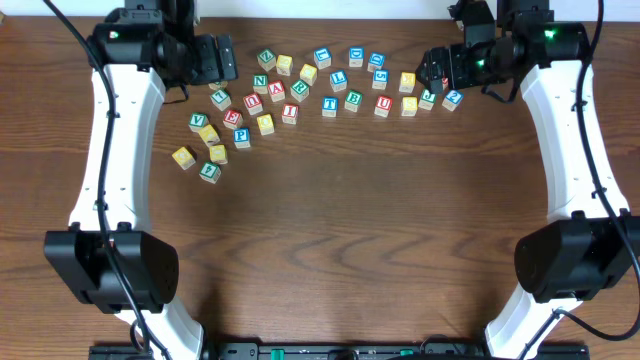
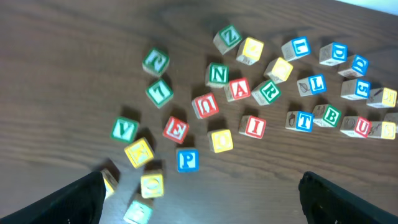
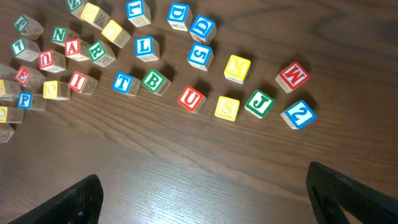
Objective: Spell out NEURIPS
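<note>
While the left hand [image 2: 208, 200] and right hand [image 3: 205, 199] hang spread apart and empty, the small wooden letter cubes [image 2: 217, 74] seem light and stiff, best pinched on opposite flat sides.

In the overhead view the whole lower half of the table [image 1: 340, 260] is bare wood, wide open between the left arm [image 1: 120, 130] and the right arm [image 1: 565, 140]. The cubes [image 1: 353, 100] make a band across the upper middle. In its left part they stand tight: green N [image 1: 260, 83], red A [image 1: 277, 91] and green R [image 1: 298, 90] are just beside each other, with little room for fingers. Red I [image 1: 290, 113] and blue P [image 1: 241, 136] have free wood below them. A narrow lane runs between red I and blue T [image 1: 329, 104].
</note>
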Robot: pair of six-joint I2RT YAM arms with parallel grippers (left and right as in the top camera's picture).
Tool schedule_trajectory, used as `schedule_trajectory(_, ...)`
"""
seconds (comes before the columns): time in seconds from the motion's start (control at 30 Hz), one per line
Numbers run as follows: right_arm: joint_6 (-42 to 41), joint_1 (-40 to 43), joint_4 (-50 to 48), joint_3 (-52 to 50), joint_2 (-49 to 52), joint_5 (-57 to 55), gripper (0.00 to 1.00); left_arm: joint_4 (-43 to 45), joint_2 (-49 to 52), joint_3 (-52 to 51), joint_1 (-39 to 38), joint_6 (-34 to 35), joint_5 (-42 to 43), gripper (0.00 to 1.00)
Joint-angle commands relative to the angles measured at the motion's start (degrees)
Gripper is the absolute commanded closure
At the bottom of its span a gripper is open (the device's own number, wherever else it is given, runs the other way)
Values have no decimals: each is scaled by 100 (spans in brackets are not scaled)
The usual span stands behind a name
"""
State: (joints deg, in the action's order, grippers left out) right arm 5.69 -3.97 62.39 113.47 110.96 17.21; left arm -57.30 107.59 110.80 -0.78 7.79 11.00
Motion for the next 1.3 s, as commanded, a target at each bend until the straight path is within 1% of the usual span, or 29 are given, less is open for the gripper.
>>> schedule_trajectory(0.0, 13, -42, 26, 107, -17, 96, 1, -28, 111, -190, 15, 695, -114, 2)
schedule_trajectory(0.13, -164, -42, 26, 107, -17, 90, 1, -28, 144, -352, -28, 1069, -450, 2)
schedule_trajectory(0.27, -348, -42, 22, 107, -17, 52, 1, -31, 151, -446, -131, 1084, -577, 2)
schedule_trajectory(0.33, -516, -42, 17, 107, -17, -94, 1, -31, 160, -461, -199, 1102, -601, 2)
schedule_trajectory(0.4, -896, -42, 24, 107, -7, -455, 1, -35, 175, -463, -306, 1191, -817, 2)
schedule_trajectory(0.5, -1132, -42, 37, 107, -4, -686, 2, -33, 177, -470, -407, 1250, -981, 2)
schedule_trajectory(0.57, -1147, -42, 39, 107, -4, -706, 3, -35, 179, -474, -461, 1252, -984, 0)
schedule_trajectory(0.73, -1145, -42, 37, 107, -2, -706, 4, -59, 227, -503, -520, 1429, -1062, 5)
schedule_trajectory(0.8, -1145, -42, 42, 107, -2, -706, 4, -76, 323, -544, -520, 1550, -1062, 6)
schedule_trajectory(1.03, -1145, -44, 22, 107, -2, -704, 1, -50, 546, -581, -643, 1545, -1060, 7)
schedule_trajectory(1.27, -1145, -50, 26, 107, -2, -699, 1, 142, 557, -581, -855, 1547, -1060, 6)
